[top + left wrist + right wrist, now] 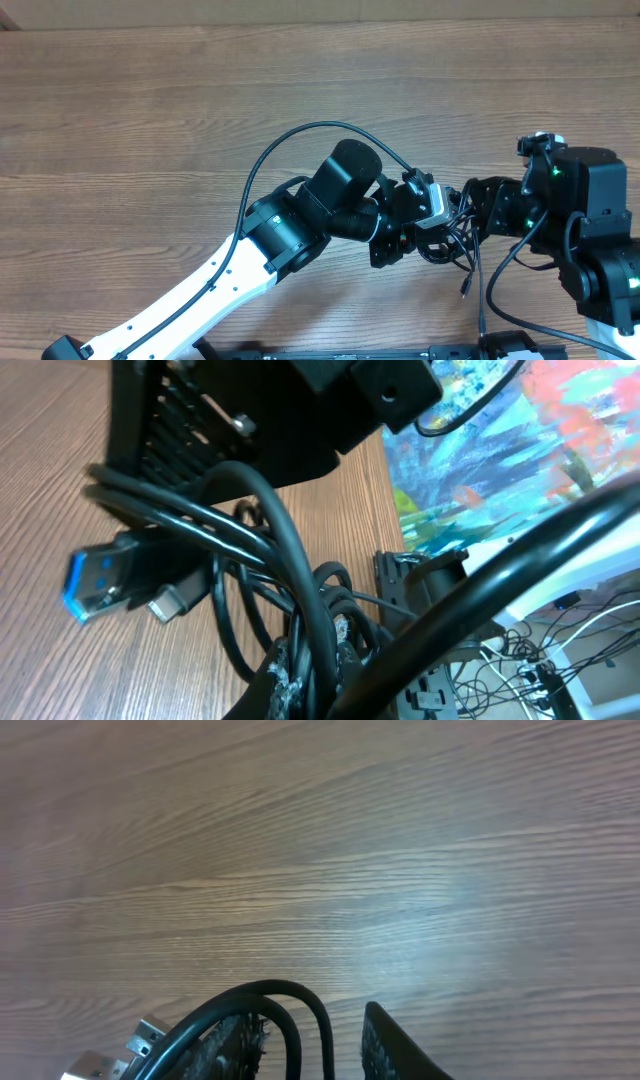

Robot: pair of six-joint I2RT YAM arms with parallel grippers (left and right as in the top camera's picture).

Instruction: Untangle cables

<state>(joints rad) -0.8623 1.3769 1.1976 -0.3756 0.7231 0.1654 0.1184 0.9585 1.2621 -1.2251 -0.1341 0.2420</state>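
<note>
Wood-grain table (pixel 150 120), blue-and-red painted surface (pixel 500 470) beyond its edge, thin pale wires (pixel 570 655)

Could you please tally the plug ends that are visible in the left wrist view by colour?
Plug ends on the cables, as far as the left wrist view shows:
Blue-tipped plug: 1
Silver-tipped plug: 1
Total: 2
</note>
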